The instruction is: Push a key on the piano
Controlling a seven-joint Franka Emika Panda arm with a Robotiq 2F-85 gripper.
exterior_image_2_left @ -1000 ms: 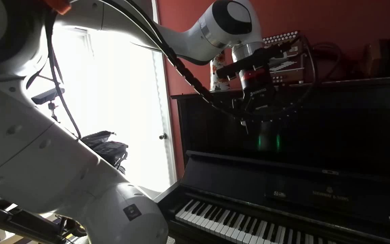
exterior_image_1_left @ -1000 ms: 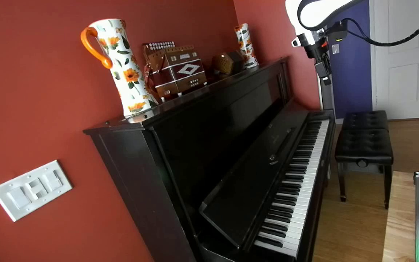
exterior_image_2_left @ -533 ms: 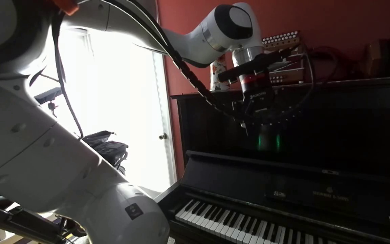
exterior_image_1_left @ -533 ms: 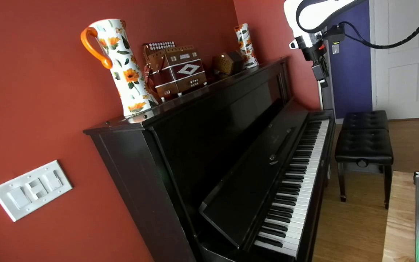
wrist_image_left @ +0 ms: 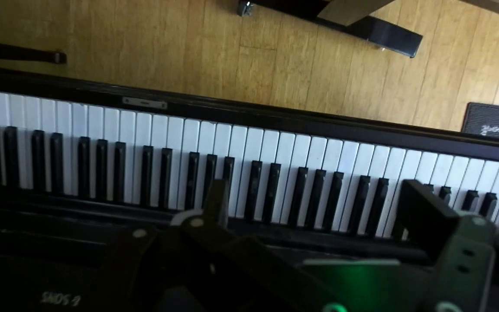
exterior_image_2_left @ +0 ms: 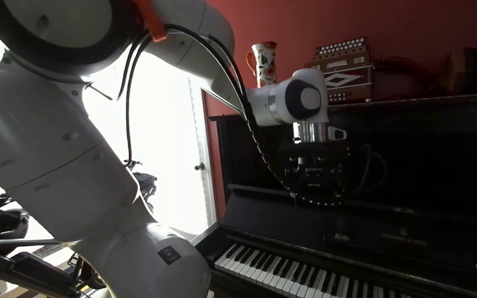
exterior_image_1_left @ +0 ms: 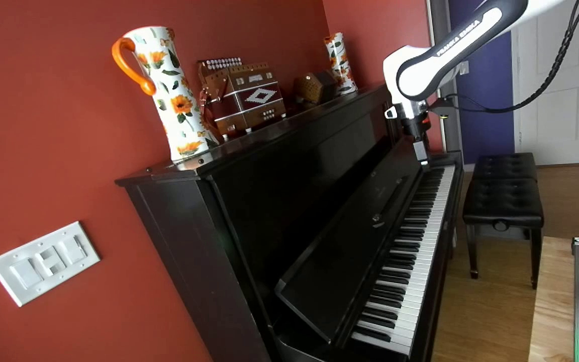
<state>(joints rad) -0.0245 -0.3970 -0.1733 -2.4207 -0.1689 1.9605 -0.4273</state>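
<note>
The glossy black upright piano (exterior_image_1_left: 242,201) stands against the red wall, and its front panel shows in an exterior view (exterior_image_2_left: 420,165). Its row of white and black keys is uncovered in both exterior views (exterior_image_1_left: 422,256) (exterior_image_2_left: 280,275) and runs across the wrist view (wrist_image_left: 167,134). My gripper (exterior_image_1_left: 423,161) points down near the far end of the keyboard in an exterior view. In an exterior view it hangs in front of the piano, above key height (exterior_image_2_left: 318,199). In the wrist view its fingers are wide apart and empty (wrist_image_left: 314,184), with the keys beyond; no contact shows.
A flowered pitcher (exterior_image_1_left: 179,100), an accordion (exterior_image_1_left: 249,100), a small concertina (exterior_image_1_left: 314,86) and another flowered vessel (exterior_image_1_left: 341,63) stand on the piano top. A dark padded bench (exterior_image_1_left: 505,201) stands beyond the keyboard. A wooden tabletop (exterior_image_1_left: 551,301) is beside the robot base.
My gripper has come down from about piano-top height toward the keys and swung nearer the piano. It now points straighter down. The piano and other objects have not moved.
</note>
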